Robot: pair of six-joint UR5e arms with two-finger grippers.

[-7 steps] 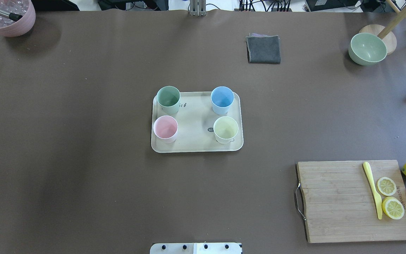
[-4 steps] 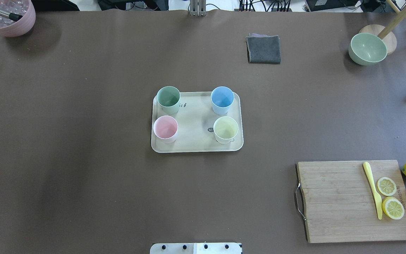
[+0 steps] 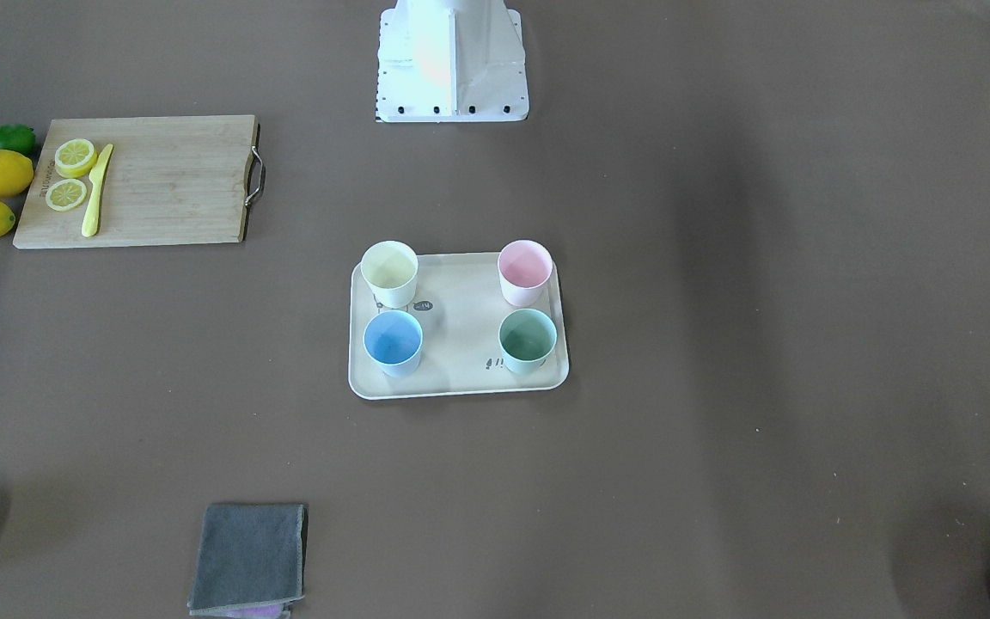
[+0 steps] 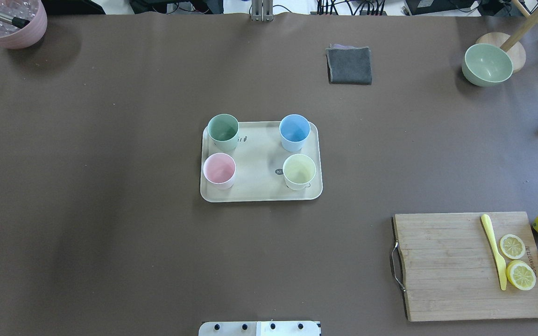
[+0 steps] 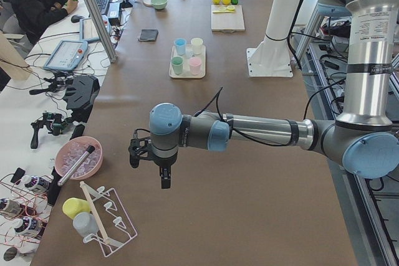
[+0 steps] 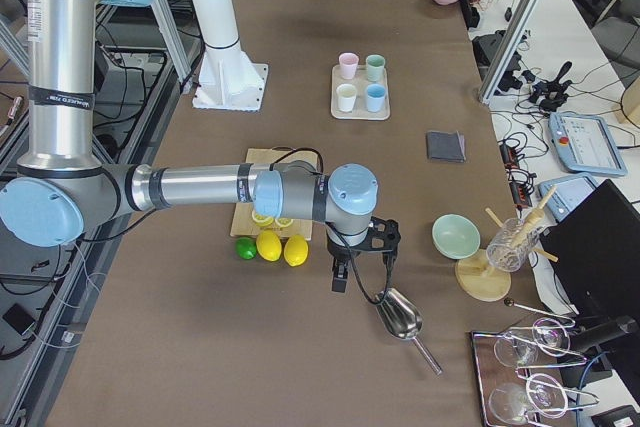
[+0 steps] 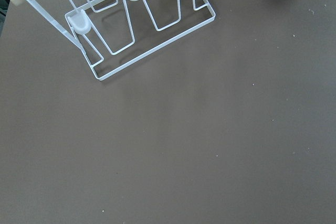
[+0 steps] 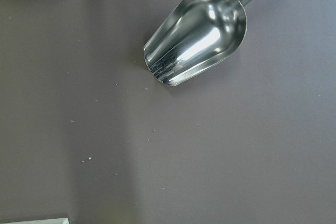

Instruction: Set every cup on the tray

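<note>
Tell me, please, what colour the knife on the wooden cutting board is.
Pale yellow; the knife on the wooden cutting board shows best in the overhead exterior view.

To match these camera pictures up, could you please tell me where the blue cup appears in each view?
Exterior front-facing: blue cup at the lower-left corner of the tray.
Overhead exterior: blue cup at the tray's upper-right corner.
Exterior left: blue cup at its upper-left corner.
Exterior right: blue cup at its lower-right corner.
Left wrist-mounted: not in it.
Right wrist-mounted: not in it.
Shared landmark: the tray.

Left pincer (image 5: 148, 171) and right pincer (image 6: 362, 283) hang pointing down.
</note>
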